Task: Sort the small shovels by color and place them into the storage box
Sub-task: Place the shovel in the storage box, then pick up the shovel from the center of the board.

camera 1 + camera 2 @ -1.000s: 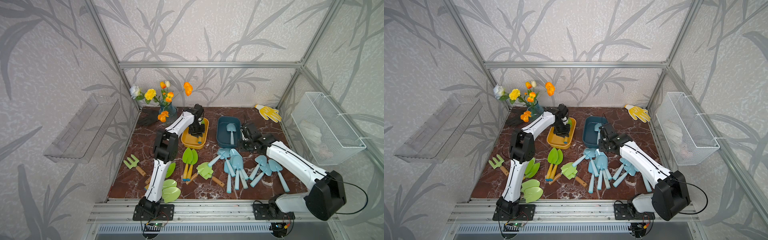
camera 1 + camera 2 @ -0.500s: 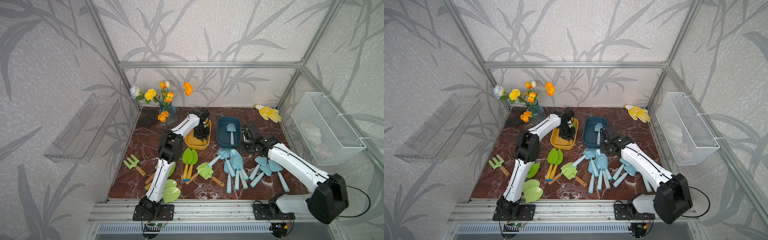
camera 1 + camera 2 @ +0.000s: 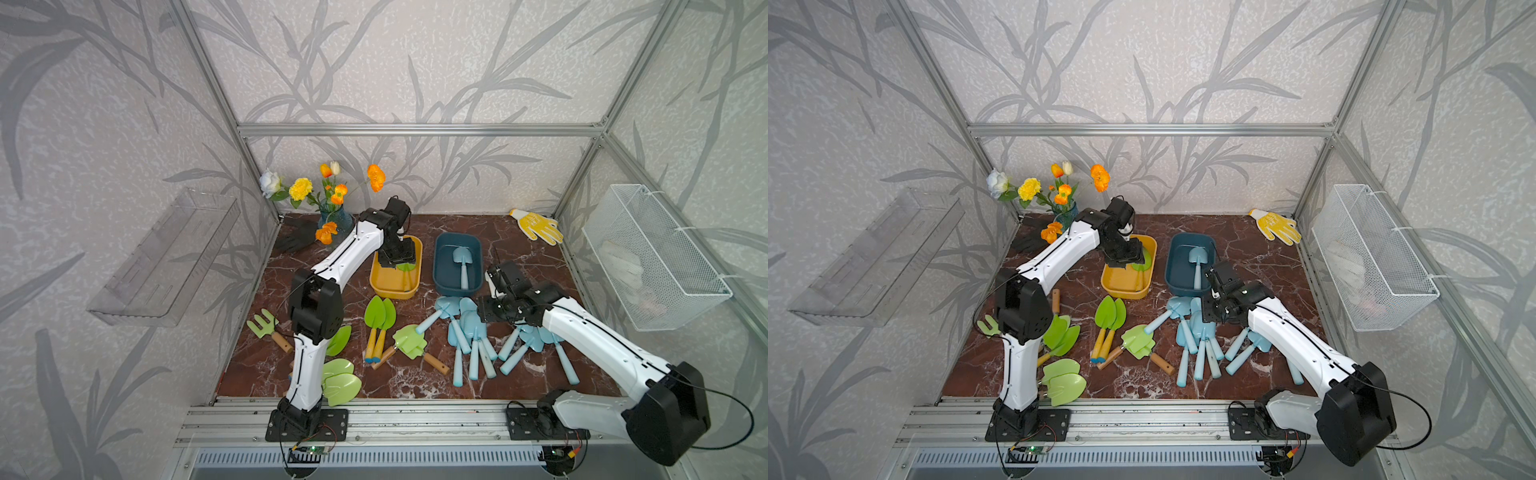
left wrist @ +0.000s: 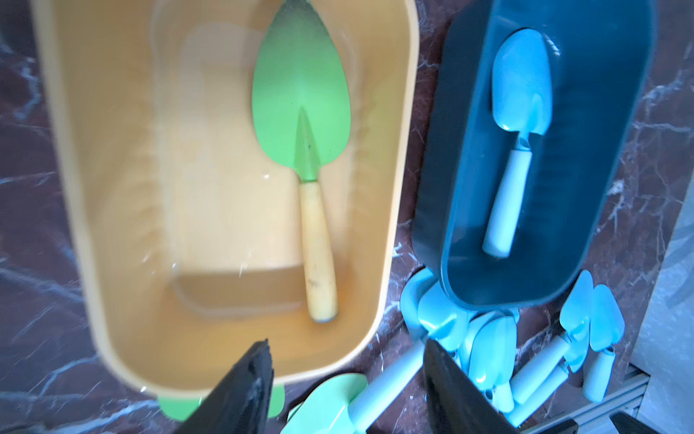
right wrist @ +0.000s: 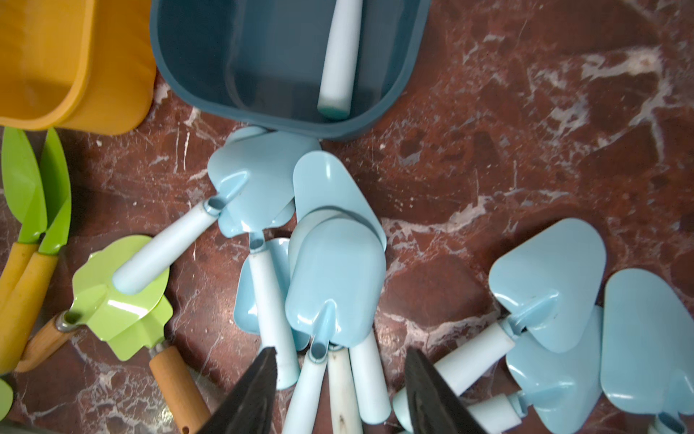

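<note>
My left gripper (image 4: pixel 346 342) hangs open over the yellow box (image 3: pixel 392 293), with nothing between its fingers. One green shovel (image 4: pixel 300 101) with a wooden handle lies loose inside that box. The dark blue box (image 3: pixel 440 266) beside it holds one pale blue shovel (image 4: pixel 520 90). In front of the blue box, my right gripper (image 5: pixel 340 350) stands open just above the handles of a heap of blue shovels (image 5: pixel 334 278), gripping none. More blue shovels (image 3: pixel 528 336) lie to the right. Green shovels (image 3: pixel 380 316) lie on the floor, with others (image 3: pixel 340 382) near the left arm's base.
A green fork (image 3: pixel 264 326) lies at the left edge, and a green jagged spade (image 3: pixel 411 340) lies under a blue handle. A flower vase (image 3: pixel 332 216), a black glove (image 3: pixel 297 237) and a yellow glove (image 3: pixel 538 226) line the back. A wire basket (image 3: pixel 648 257) hangs on the right wall.
My left gripper's jaws have opened over the yellow box, where the green shovel now lies. My right gripper has drawn back from the blue box to above the blue heap.
</note>
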Tool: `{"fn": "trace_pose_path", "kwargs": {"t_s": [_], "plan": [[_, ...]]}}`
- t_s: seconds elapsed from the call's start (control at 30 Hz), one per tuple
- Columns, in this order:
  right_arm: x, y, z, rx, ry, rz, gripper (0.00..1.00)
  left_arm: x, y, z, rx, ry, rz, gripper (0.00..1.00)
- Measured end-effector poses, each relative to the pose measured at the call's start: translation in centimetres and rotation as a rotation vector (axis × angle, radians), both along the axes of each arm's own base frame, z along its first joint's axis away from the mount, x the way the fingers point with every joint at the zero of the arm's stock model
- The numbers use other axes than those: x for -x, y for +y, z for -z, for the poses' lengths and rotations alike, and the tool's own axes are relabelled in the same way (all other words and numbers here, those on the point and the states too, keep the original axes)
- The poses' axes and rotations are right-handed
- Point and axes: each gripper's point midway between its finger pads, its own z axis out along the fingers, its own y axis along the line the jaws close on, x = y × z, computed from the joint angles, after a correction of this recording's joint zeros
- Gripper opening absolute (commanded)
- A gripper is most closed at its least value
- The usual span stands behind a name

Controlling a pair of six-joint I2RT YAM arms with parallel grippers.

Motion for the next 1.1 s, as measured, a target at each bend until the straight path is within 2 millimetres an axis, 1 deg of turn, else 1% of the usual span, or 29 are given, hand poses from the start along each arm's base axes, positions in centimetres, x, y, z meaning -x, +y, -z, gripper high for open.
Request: {"fn": "trace_pose_path", "kwargs": {"t_s": [0.03, 0.1, 0.2, 0.27, 0.33, 0.47, 0.67, 0.8, 0.93, 1.03, 1.1], "plan": [[0.8, 0.4, 0.3, -0.004, 0.019, -0.015, 0.55, 0.7, 0.6, -0.4, 0.0, -0.019, -0.013, 0.67], [2.5, 1.4, 1.2, -0.002, 0.057, -0.052, 0.55, 1.9, 1.6, -0.3, -0.008, -0.034, -0.035, 0.68], [4.9, 2.6, 2.9, 0.012, 0.119, -0.096, 0.53, 3.3, 2.8, 1.4, -0.036, -0.019, -0.063, 0.68], [6.4, 3.0, 4.0, 0.026, 0.161, -0.111, 0.51, 3.7, 3.2, 2.7, -0.049, 0.004, -0.075, 0.68], [7.4, 3.0, 5.0, 0.038, 0.196, -0.107, 0.51, 4.0, 3.3, 3.6, -0.058, 0.021, -0.081, 0.69], [8.8, 3.0, 6.5, 0.054, 0.255, -0.097, 0.49, 3.6, 3.3, 3.6, -0.056, 0.006, -0.088, 0.68], [9.7, 2.9, 8.7, 0.072, 0.308, -0.08, 0.44, 3.4, 3.3, 3.5, -0.06, -0.005, -0.092, 0.69], [9.9, 2.9, 9.7, 0.075, 0.324, -0.067, 0.41, 3.4, 3.3, 3.5, -0.06, -0.006, -0.092, 0.69], [9.6, 2.9, 10.4, 0.082, 0.327, -0.048, 0.34, 3.3, 3.3, 3.5, -0.059, -0.007, -0.092, 0.69], [9.5, 2.7, 10.8, 0.099, 0.333, -0.026, 0.26, 3.3, 3.3, 3.5, -0.059, -0.007, -0.095, 0.69], [9.3, 2.5, 10.9, 0.11, 0.323, -0.016, 0.22, 3.4, 3.3, 3.5, -0.057, -0.005, -0.099, 0.69]]}}
